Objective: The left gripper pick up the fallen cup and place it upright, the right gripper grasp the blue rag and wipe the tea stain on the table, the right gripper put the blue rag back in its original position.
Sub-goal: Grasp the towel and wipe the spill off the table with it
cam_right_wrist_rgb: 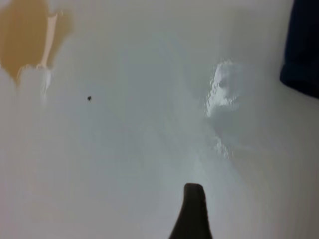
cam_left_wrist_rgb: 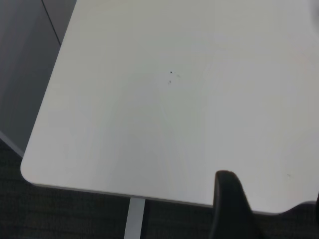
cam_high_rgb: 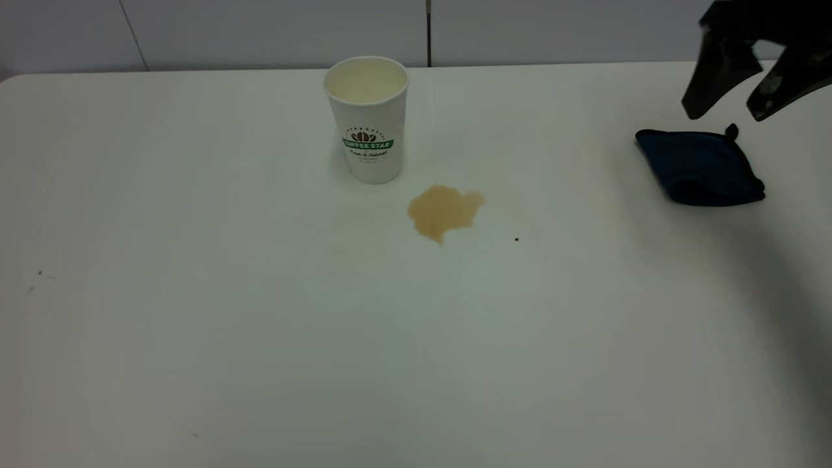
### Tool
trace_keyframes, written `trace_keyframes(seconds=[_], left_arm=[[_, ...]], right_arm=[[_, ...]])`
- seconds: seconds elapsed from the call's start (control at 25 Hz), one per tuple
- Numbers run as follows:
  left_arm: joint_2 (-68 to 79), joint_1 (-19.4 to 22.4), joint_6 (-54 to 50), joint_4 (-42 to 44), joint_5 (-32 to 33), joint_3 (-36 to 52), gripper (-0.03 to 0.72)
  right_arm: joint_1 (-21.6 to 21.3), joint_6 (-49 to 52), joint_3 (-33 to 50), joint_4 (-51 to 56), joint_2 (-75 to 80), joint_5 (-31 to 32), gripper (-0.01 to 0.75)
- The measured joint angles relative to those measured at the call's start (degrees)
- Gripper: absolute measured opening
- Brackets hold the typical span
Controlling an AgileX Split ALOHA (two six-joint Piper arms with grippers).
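White worktop point(cam_high_rgb: 195, 338), grey panelled wall behind. Cup point(cam_high_rgb: 367, 118): upright, well apart from both grippers. Tea stain point(cam_high_rgb: 444, 210): brown puddle just beside the cup's base, unwiped. Blue rag point(cam_high_rgb: 701, 167): folded, lying off to the side of the right gripper point(cam_high_rgb: 728, 109), whose jaws hang open well above the table, not touching. Left gripper point(cam_left_wrist_rgb: 234, 209): over a bare worktop corner; jaws partly open.

I see the cup point(cam_high_rgb: 367, 120) upright on the table point(cam_high_rgb: 195, 325), the tea stain point(cam_high_rgb: 444, 210) just beside it, the blue rag point(cam_high_rgb: 701, 168) well apart.
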Motion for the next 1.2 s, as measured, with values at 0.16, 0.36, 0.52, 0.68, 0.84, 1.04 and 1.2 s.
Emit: trace_keyframes(seconds=[0.16, 0.36, 0.52, 0.68, 0.84, 1.04, 1.2], left_arm=[[0.0, 0.0, 0.0, 0.0, 0.0, 0.0, 0.44], [0.0, 0.0, 0.0, 0.0, 0.0, 0.0, 0.44], [0.0, 0.0, 0.0, 0.0, 0.0, 0.0, 0.44], [0.0, 0.0, 0.0, 0.0, 0.0, 0.0, 0.44], [0.0, 0.0, 0.1, 0.0, 0.0, 0.0, 0.44], [0.0, 0.0, 0.1, 0.0, 0.0, 0.0, 0.44], [0.0, 0.0, 0.1, 0.0, 0.0, 0.0, 0.44]], right_arm=[[0.3, 2.1, -7.4, -0.8, 7.8, 1.0, 0.705], [0.5, 6.5, -16.8, -4.5, 16.3, 4.4, 0.698], [0.5, 11.6, -23.8, -11.1, 21.7, 6.3, 0.694], [0.5, 16.3, -30.2, -16.9, 26.5, 9.1, 0.691], [0.5, 18.1, -35.5, -19.8, 30.6, 11.1, 0.685], [0.5, 19.6, -39.6, -23.4, 33.9, 11.3, 0.675], [0.5, 20.0, -40.7, -25.6, 35.3, 11.2, 0.645]])
